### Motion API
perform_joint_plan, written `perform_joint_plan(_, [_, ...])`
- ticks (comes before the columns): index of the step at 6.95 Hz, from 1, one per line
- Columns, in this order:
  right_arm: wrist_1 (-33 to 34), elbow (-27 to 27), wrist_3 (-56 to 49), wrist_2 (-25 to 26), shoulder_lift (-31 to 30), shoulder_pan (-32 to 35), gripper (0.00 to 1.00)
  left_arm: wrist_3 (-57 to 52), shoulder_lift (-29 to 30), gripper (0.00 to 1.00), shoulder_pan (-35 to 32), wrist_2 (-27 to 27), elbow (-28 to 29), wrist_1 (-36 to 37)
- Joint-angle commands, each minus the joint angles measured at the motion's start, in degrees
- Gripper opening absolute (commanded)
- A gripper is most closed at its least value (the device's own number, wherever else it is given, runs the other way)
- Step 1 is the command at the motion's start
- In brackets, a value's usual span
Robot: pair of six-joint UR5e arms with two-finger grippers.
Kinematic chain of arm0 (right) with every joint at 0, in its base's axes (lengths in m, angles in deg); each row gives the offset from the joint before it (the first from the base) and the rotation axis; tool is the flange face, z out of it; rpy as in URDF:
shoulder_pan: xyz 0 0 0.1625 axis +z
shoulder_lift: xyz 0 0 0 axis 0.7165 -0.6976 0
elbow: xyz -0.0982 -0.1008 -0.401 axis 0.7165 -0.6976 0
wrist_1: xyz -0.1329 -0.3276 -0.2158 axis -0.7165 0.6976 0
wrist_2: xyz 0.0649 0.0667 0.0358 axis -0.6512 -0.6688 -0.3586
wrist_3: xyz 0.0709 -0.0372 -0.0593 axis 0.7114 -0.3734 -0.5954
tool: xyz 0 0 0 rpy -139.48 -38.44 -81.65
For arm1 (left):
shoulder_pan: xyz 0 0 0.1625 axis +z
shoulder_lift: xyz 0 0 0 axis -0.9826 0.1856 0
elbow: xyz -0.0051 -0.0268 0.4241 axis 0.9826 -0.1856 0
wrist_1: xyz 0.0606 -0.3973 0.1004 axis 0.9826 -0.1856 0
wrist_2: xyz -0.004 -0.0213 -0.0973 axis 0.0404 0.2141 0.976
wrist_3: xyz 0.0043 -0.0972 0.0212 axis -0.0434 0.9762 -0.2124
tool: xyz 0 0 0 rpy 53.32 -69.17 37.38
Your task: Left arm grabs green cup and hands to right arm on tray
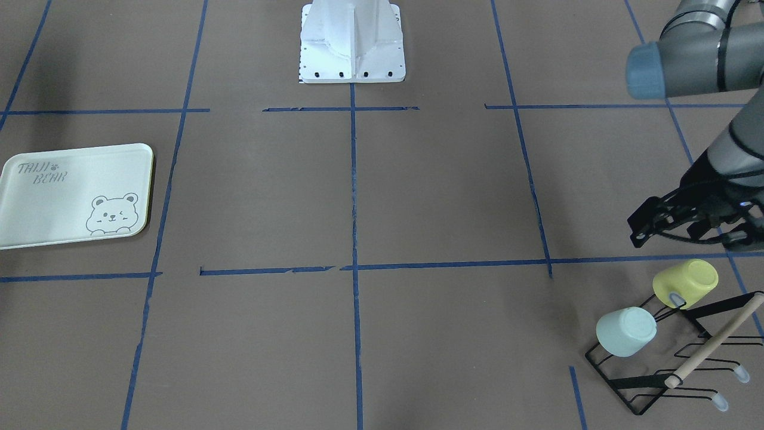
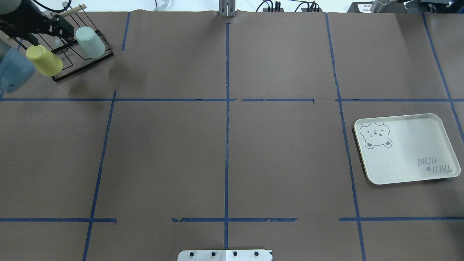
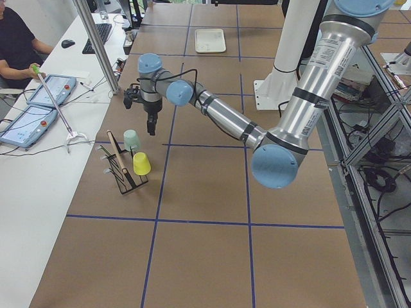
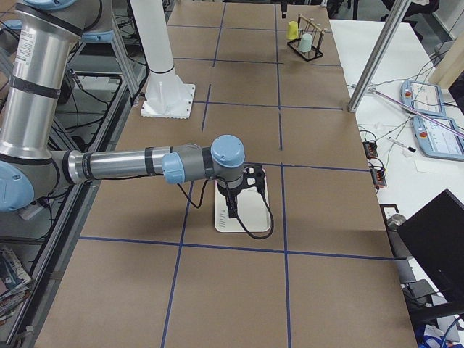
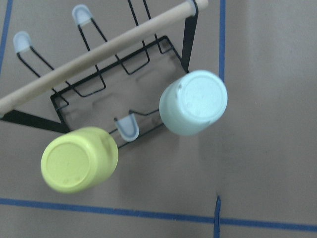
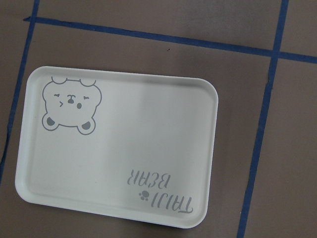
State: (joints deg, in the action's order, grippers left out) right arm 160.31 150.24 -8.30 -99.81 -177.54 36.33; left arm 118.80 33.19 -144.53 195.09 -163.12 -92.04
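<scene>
The green cup point(image 1: 627, 331) hangs mouth-down on a peg of a black wire rack point(image 1: 638, 380), at the table's far corner on my left side. It also shows in the overhead view point(image 2: 90, 42) and from above in the left wrist view point(image 5: 193, 103). My left gripper point(image 1: 637, 232) hovers beside and above the rack, apart from the cup; its jaws look open and empty. The tray point(image 2: 409, 159) lies flat and bare on my right side and fills the right wrist view point(image 6: 148, 148). My right gripper point(image 4: 230, 210) hangs over the tray; it is open.
A yellow-green cup point(image 1: 686, 282) hangs on the same rack next to the green one, closer to my left gripper. A wooden bar point(image 1: 716, 340) tops the rack. The robot's white base point(image 1: 352, 42) stands mid-table. An operator point(image 3: 16, 45) sits at a side desk.
</scene>
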Motion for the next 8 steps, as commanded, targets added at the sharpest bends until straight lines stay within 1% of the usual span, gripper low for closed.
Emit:
perform_joint_plan(1, [-0.41,-0.12,0.00,-0.12,0.00,0.00,1.00,1.92,7.73,1.00,1.33,-4.29,16.84,-10.95])
perform_joint_plan(2, [-0.24,-0.12,0.00,-0.12,-0.08,0.00,1.00,1.92,11.06,1.00,1.41,-4.82,21.89,-11.62])
perform_joint_plan(3, [-0.24,-0.12,0.00,-0.12,-0.08,0.00,1.00,2.01,11.62,1.00,1.50,-6.74,22.55,-11.72])
perform_joint_plan(5, [-0.32,-0.21,0.00,-0.12,-0.08,0.00,1.00,1.75,11.62,1.00,2.29,-6.84,24.66,-11.89])
perform_joint_plan(8, [-0.24,-0.21,0.00,-0.12,-0.08,0.00,1.00,1.83,11.62,1.00,3.60,-6.76,26.24,-11.89])
